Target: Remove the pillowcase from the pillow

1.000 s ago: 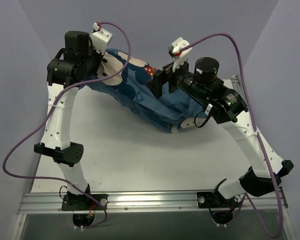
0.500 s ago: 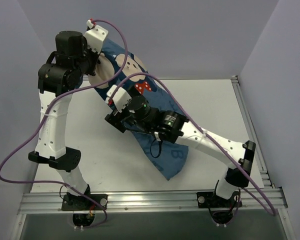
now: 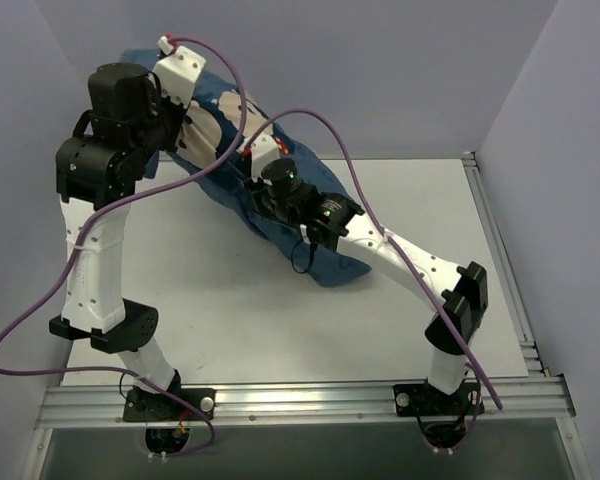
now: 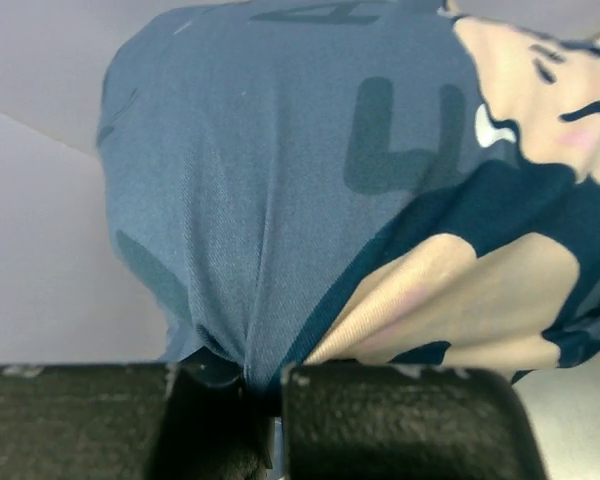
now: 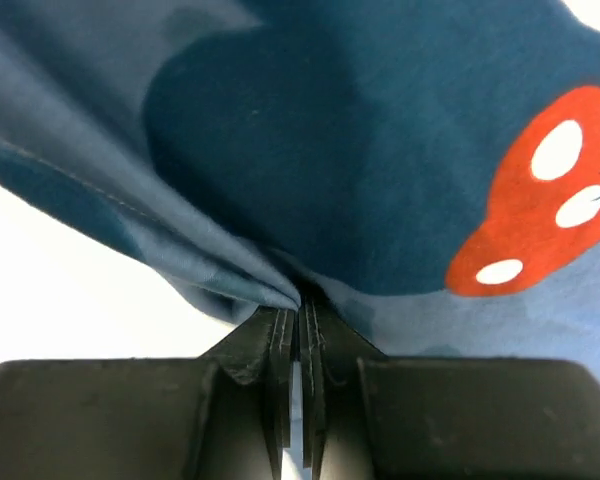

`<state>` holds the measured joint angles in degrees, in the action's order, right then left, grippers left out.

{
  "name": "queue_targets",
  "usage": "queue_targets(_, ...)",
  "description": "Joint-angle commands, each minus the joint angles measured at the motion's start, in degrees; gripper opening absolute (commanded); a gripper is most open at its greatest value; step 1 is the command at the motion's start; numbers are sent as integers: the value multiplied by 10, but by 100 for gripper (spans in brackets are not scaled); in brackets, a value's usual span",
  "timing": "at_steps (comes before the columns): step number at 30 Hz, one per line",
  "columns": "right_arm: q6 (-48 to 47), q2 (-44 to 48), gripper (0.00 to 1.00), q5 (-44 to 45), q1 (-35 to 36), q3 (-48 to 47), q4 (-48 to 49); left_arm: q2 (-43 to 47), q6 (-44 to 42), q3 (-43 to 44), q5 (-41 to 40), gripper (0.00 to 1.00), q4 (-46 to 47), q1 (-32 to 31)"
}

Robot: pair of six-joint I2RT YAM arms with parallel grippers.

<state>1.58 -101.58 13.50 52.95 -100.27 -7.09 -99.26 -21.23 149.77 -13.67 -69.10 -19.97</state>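
The pillowcase slants across the table's far-left part, one end raised; no pillow shows, presumably inside. The left gripper is clamped on the raised end, and the right gripper pinches a fold mid-case. Thin pinches could slip when pulled, or trap pillow too.

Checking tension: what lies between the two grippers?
Blue pillowcase fabric spans from left gripper to right gripper, both pinching it; clearest in the top view.
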Motion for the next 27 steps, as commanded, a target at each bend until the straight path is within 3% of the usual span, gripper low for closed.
queue_targets(1,72,-64,0,-123,4,-112,19,103,-6,101,-53,2,132,2)
queue_targets(2,94,-77,0,-231,6,-135,28,105,-18,112,-57,2,132,1)
queue_targets(5,209,-121,0,-388,25,-178,159,103,-28,169,-50,2,136,1)
queue_targets(10,392,-155,0,-515,51,-160,378,82,-12,191,20,2,129,0)
queue_targets(12,498,-130,0,-527,26,-66,517,76,11,162,55,2,123,0)
queue_targets(14,578,-105,0,-516,-5,50,580,67,26,82,110,2,128,-5)
queue_targets(17,607,-57,0,-493,-72,161,609,43,32,-40,131,2,145,-31)
queue_targets(21,679,-28,0,-484,-155,353,660,-42,23,-116,137,2,131,-82)
queue_targets(22,678,-26,0,-481,-191,375,653,-89,20,-119,138,12,114,-87)
queue_targets(24,646,-23,0,-476,-228,399,578,-141,28,-86,169,45,87,-89)
queue_targets(25,587,-26,0,-473,-262,396,541,-190,29,-63,177,89,54,-89)
queue_targets(27,521,-49,0,-479,-296,371,433,-224,33,10,213,94,25,-89)
